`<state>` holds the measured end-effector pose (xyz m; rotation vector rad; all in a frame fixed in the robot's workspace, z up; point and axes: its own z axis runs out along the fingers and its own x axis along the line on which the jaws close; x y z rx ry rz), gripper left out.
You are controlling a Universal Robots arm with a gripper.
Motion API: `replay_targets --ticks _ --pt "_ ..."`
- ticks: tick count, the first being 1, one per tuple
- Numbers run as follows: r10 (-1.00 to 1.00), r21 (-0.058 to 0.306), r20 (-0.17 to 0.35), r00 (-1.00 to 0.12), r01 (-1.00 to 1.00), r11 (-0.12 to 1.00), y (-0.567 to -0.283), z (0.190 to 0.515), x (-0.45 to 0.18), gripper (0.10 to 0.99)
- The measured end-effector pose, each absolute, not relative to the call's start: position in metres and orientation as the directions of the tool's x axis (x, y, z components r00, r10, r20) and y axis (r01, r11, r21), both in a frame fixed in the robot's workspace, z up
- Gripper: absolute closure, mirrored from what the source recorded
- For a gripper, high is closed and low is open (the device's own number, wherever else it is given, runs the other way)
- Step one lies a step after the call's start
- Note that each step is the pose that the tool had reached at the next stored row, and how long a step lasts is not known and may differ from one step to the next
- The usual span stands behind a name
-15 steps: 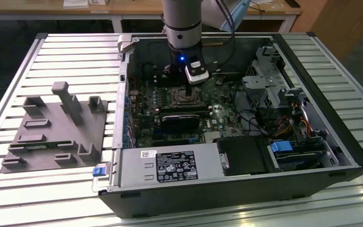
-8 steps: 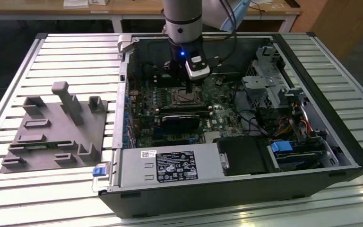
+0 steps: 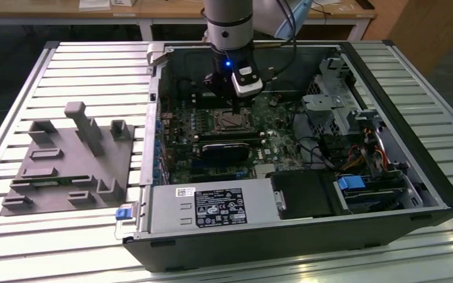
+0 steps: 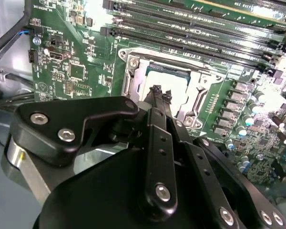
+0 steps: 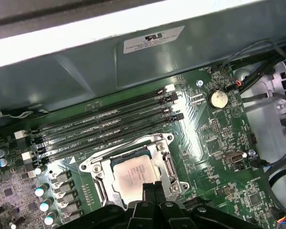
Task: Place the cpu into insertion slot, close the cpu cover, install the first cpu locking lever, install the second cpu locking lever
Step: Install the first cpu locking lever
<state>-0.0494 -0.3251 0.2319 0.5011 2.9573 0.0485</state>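
One hand (image 4: 157,93) is seen hanging just over the insertion slot (image 5: 133,171), its fingertips pressed together on nothing. The cpu (image 5: 136,172) is already seated in the slot, and the cpu cover (image 5: 168,167) appears lowered around it. Judged from this, no locking lever is in hand. Beyond, long memory slots (image 5: 105,124) are ranged.

Silvery cpu (image 5: 132,172), green circuit board (image 5: 219,143), black memory slots (image 5: 105,125).
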Motion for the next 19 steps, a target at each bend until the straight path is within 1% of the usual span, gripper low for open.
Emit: replay_targets --ticks 2,7,19 --pt "0.33 0.05 -0.12 -0.936 0.326 0.944 -0.3251 0.2319 -0.0489 0.984" --pt "0.33 0.025 -0.048 -0.943 0.329 0.944 -0.3267 0.2313 -0.0456 0.984" --pt "0.325 0.024 -0.045 -0.945 0.324 0.946 -0.3269 0.2356 -0.0453 0.984"
